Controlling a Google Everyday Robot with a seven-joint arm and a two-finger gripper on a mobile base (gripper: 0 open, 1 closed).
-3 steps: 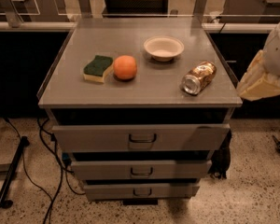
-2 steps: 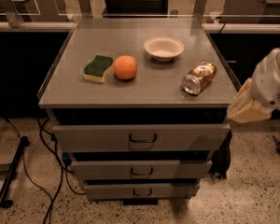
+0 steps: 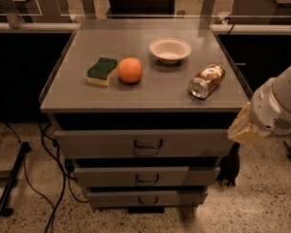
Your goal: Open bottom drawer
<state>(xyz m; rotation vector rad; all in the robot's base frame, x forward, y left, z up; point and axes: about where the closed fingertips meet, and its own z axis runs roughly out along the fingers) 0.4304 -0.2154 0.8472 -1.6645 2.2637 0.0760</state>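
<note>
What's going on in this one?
A one-armed robot is at a grey three-drawer cabinet. Its end effector hangs off the cabinet's right side, about level with the top drawer and well away from any handle. The bottom drawer looks shut and nothing is touching it. On the cabinet top are a sponge, an orange, a bowl and a can lying on its side.
</note>
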